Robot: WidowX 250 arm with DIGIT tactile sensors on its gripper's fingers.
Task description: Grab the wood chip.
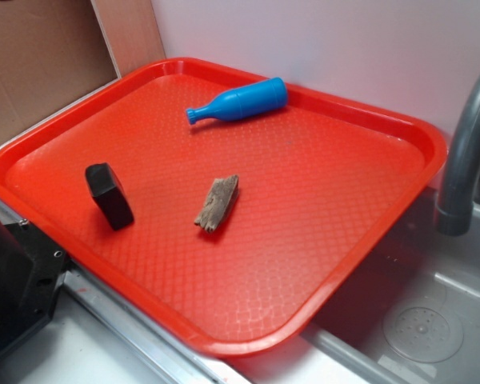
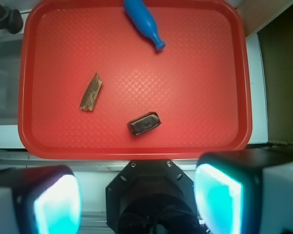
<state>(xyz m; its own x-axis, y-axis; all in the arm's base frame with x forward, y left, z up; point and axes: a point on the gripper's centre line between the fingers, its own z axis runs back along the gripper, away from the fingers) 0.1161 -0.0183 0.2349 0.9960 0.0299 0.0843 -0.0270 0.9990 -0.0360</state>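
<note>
looking down from the wrist view, we see our end effector (image 2: 136, 200) hanging above the near edge of the red tray (image 2: 136, 151), its two pads (image 2: 56, 202) glowing cyan at the bottom of the picture and standing wide apart with nothing between them, so it is open and empty. the tray rests on the counter (image 1: 56, 352) and partly overhangs a steel sink (image 1: 432, 320), with a grey faucet (image 1: 464, 160) rising just beside the tray's far right rim. the wood chip (image 1: 217, 203) lies flat near the middle of the tray, a rough brown-grey sliver with jagged ends, touching nothing else; in the wrist view the same chip (image 2: 91, 92) sits left of centre, well ahead of the pads and angled slightly. a black block (image 1: 109, 195) stands close by the chip in the exterior view, near it but apart from it, and in the wrist view it lies between the chip and the tray's near rim, a little to the right. a blue bottle (image 1: 238, 102) lies on its side toward the far edge of the tray, well apart from both the chip and the block, its narrow neck pointing away from the wall. a piece of brown cardboard (image 1: 40, 56) leans behind the tray at the upper left of the exterior view. we cannot see the end effector itself in the exterior view.
</note>
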